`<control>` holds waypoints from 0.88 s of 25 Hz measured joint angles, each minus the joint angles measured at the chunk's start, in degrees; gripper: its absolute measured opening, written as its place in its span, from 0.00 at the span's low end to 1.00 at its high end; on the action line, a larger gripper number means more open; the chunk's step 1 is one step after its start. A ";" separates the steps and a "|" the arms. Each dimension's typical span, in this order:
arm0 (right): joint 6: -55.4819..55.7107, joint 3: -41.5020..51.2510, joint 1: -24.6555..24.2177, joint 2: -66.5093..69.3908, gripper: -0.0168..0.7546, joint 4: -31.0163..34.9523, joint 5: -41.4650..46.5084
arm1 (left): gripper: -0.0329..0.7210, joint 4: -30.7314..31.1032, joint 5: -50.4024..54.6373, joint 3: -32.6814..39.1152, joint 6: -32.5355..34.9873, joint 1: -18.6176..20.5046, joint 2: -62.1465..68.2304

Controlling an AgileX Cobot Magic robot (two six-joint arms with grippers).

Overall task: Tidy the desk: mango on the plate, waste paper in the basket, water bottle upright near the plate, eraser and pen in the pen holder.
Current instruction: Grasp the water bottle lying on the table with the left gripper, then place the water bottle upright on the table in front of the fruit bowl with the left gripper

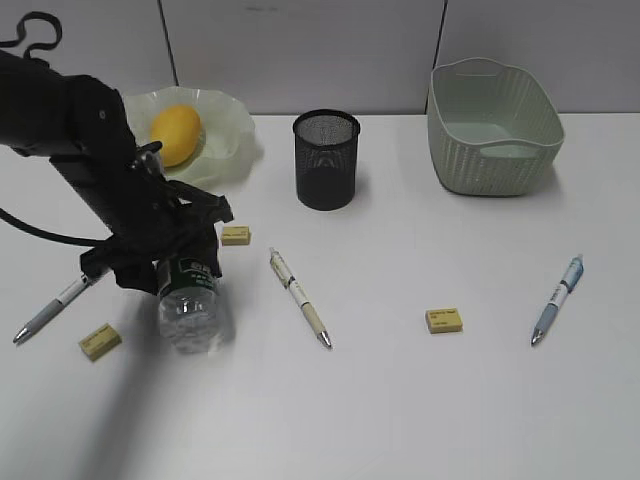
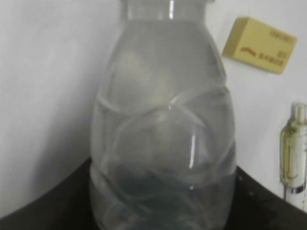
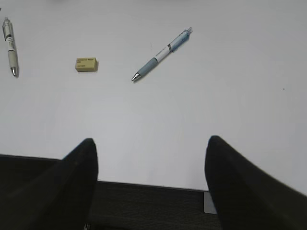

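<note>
Bottle [image 1: 190, 305] sits right under the left gripper [image 1: 172, 268], on its side on the desk [image 1: 400, 400] with its clear body filling the left wrist view and the dark gripper body wrapped round its near end (label mostly hidden behind the arm). The fingers are pinching it, not just standing around it, so it's in the gripper's hold. Just beyond the gripper lies a small eraser [image 1: 236, 235], another eraser [image 1: 100, 341] is on its outer side, and a grey pen [image 1: 50, 309] pokes out from under the arm. A cream pen [image 1: 299, 297] lies just off toward the middle. Further back from the gripper, the mango [image 1: 177, 134] is already on the plate [image 1: 235, 125], and the mesh holder [image 1: 326, 160] stands beside that.

Right gripper [image 3: 151, 158] is spread wide with nothing between its fingers [image 3: 79, 163], hovering over bare desk. Ahead of it lie a blue pen [image 3: 162, 53] and a third eraser [image 3: 87, 64], well apart from it. Basket [image 1: 495, 128] sits at the far back.
</note>
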 joint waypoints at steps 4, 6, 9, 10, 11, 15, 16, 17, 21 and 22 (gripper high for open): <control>0.00 0.00 0.00 0.00 0.73 0.00 0.00 | 0.69 1.40 4.47 0.00 2.11 0.00 -3.73; 0.00 0.00 0.00 0.00 0.73 0.00 0.00 | 0.69 1.81 5.93 0.00 3.25 0.00 -6.70; 0.00 0.00 0.00 0.00 0.73 0.00 0.00 | 0.69 2.93 7.25 0.00 4.98 0.00 -12.24; 0.00 0.00 0.00 0.00 0.73 0.00 0.00 | 0.69 3.64 7.64 0.00 5.52 0.00 -14.44; 0.00 0.00 0.00 0.00 0.73 0.00 0.00 | 0.69 4.77 8.00 0.00 5.83 0.00 -16.71; 0.00 0.00 0.00 0.00 0.73 0.00 0.00 | 0.69 11.17 9.59 0.06 5.97 0.00 -25.50; 0.00 0.00 0.00 0.00 0.73 0.00 0.00 | 0.69 13.42 9.95 0.11 5.97 0.00 -27.87; 0.00 0.00 0.00 0.00 0.73 0.00 0.00 | 0.69 14.89 10.20 0.11 5.97 0.00 -30.23; 0.00 0.00 0.00 0.00 0.73 0.00 0.00 | 0.69 22.65 9.10 2.65 6.03 0.00 -38.94; 0.00 0.00 0.00 0.00 0.73 0.00 0.00 | 0.69 23.88 8.33 3.96 6.08 0.00 -41.18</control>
